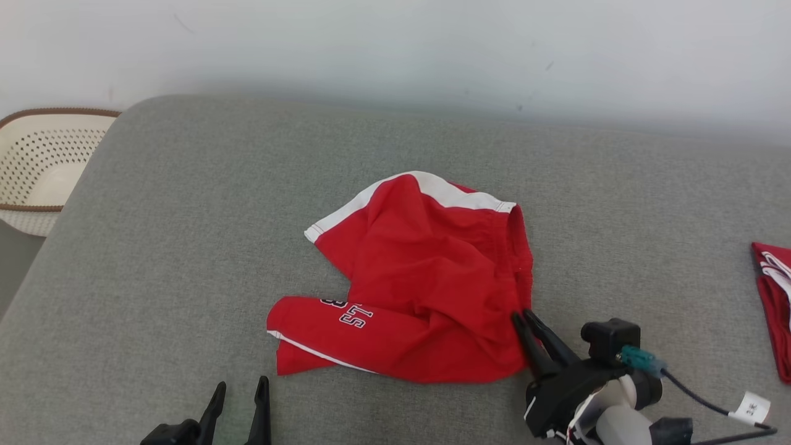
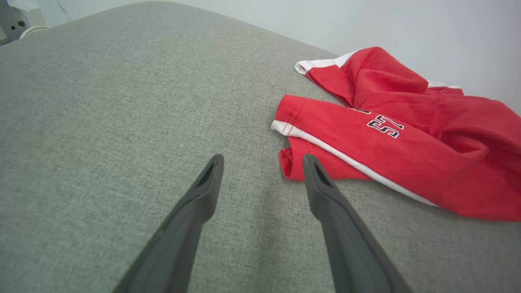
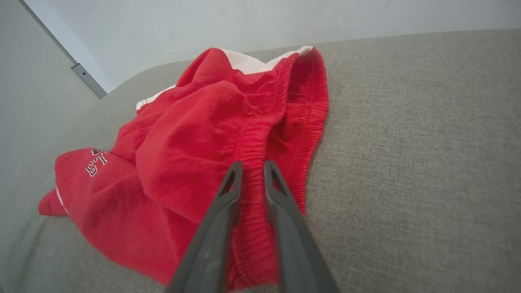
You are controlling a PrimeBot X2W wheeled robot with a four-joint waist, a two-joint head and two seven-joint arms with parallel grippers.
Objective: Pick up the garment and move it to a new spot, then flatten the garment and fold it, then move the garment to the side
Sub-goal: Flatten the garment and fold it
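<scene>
garment: red shorts (image 1: 426,278) crumpled mid grey cushion (image 1: 185,247) | left gripper (image 1: 241,383): fingers spread wide over bare cushion near a leg hem | right gripper (image 1: 522,315): fingers nearly together astride the waistband, pinch cannot be told | container: cream perforated basket (image 1: 37,148) past the cushion's left edge, contents unclear

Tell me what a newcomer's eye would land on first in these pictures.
The crumpled red shorts, with white trim and lettering, stand out in the middle of the grey cushion. The right gripper straddles their elastic waistband at the near right edge, and the left gripper hangs open near the lower left. A cream perforated basket sits at the far left.
</scene>
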